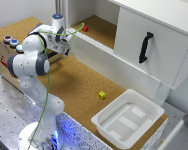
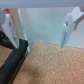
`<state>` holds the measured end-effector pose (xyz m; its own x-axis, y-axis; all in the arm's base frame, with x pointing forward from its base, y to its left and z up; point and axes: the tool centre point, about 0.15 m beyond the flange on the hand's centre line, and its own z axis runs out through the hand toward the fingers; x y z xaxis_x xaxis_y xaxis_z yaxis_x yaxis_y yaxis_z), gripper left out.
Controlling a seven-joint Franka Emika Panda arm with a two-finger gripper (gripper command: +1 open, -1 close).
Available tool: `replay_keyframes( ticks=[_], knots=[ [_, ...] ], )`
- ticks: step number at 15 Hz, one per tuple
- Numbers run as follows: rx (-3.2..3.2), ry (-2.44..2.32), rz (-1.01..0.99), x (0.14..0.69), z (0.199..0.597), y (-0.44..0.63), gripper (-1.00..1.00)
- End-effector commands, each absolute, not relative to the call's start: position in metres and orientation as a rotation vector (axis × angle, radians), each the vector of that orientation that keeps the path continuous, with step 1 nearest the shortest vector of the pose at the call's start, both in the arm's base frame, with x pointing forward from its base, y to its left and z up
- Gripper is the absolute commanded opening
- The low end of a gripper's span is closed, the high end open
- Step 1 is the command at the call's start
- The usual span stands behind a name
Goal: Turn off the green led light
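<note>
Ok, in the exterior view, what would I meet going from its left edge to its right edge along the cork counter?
Round push-buttons with red, blue and glowing green tops → white robot arm → small yellow cube → white plastic tray. The small red block sits further back on the shelf, to the left of the black-handled white cabinet door.

White rounded arm with grey joint bands, green cable trailing alongside.

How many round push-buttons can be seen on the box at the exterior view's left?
3, in a row on the box top: dark red button, blue button, green led light nearest the arm. The arm may hide more.
</note>
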<state>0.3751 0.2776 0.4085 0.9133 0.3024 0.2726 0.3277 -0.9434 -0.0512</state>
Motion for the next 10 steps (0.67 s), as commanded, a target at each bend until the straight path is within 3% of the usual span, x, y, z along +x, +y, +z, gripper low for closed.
replay_keyframes(
  ticks=[1,7,10],
  knots=[
    [-2.958,-0.510,-0.437,0.367,0.408,0.276,1.00],
    [-2.958,-0.510,-0.437,0.367,0.408,0.276,1.00],
    [-2.917,-0.671,-0.462,0.371,0.443,0.299,1.00]
  ],
)
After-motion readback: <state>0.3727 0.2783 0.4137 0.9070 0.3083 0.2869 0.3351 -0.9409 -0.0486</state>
